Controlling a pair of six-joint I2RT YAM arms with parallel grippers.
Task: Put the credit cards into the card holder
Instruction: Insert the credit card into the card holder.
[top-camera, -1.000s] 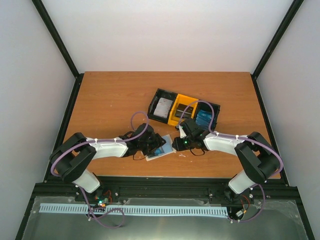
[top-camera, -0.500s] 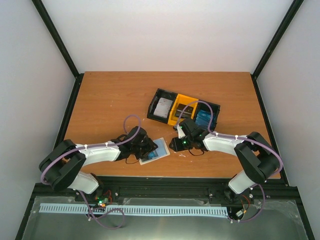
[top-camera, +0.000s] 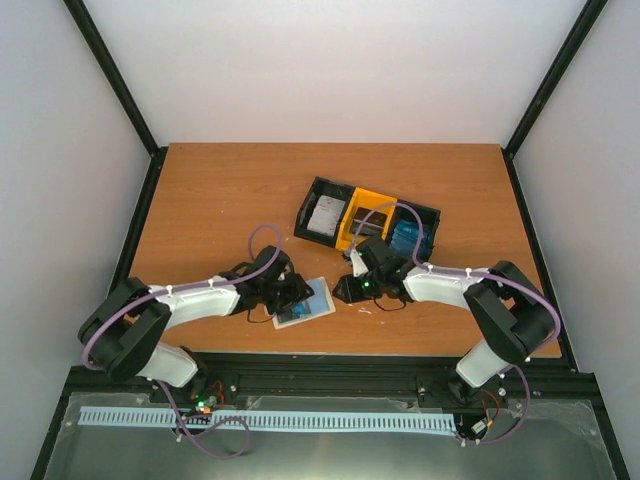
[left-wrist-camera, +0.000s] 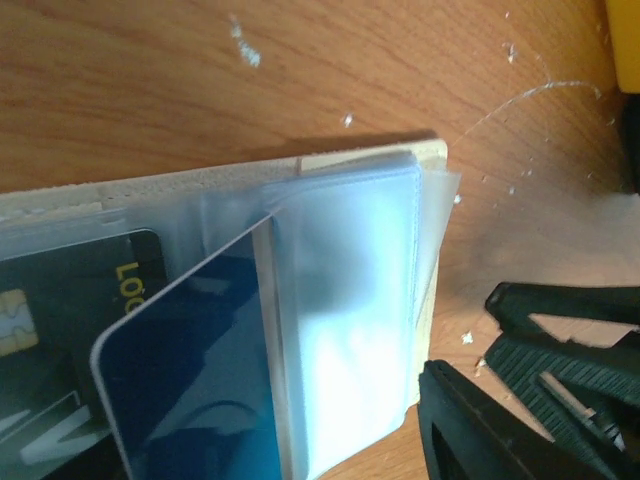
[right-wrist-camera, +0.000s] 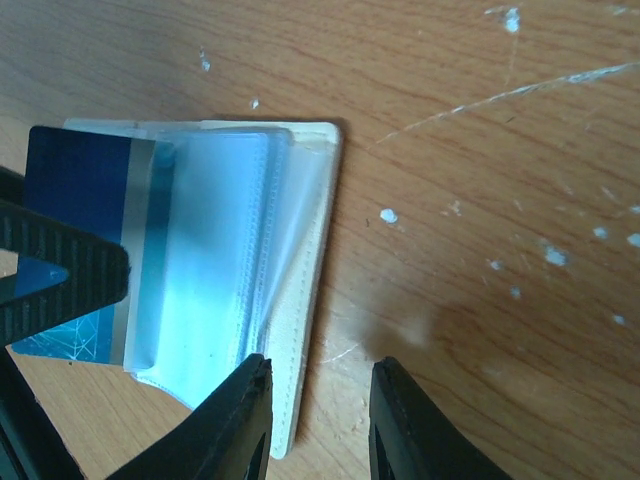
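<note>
The card holder (top-camera: 305, 303) lies open near the table's front edge, cream cover (right-wrist-camera: 310, 250) down and clear sleeves up. A blue credit card (left-wrist-camera: 190, 380) sticks halfway out of a sleeve, with its free end lifted. A dark card (left-wrist-camera: 80, 290) with yellow lettering sits in a sleeve beside it. My left gripper (top-camera: 288, 292) is at the holder's left. One of its fingers (right-wrist-camera: 70, 270) crosses the blue card and the other (left-wrist-camera: 470, 420) stands beside the sleeves' corner. My right gripper (right-wrist-camera: 315, 375) is open. Its left finger is just right of the holder's edge and its right finger is over bare wood.
A black-and-yellow three-compartment tray (top-camera: 302, 215) stands behind the grippers. It holds a grey-white card (top-camera: 325, 215) on the left and a blue card (top-camera: 408, 235) on the right. The wood is scratched and flecked white. The front edge is just below the holder.
My left arm has drawn back toward the near left. The holder has slid and turned with it. The right gripper has followed slightly to the left.
</note>
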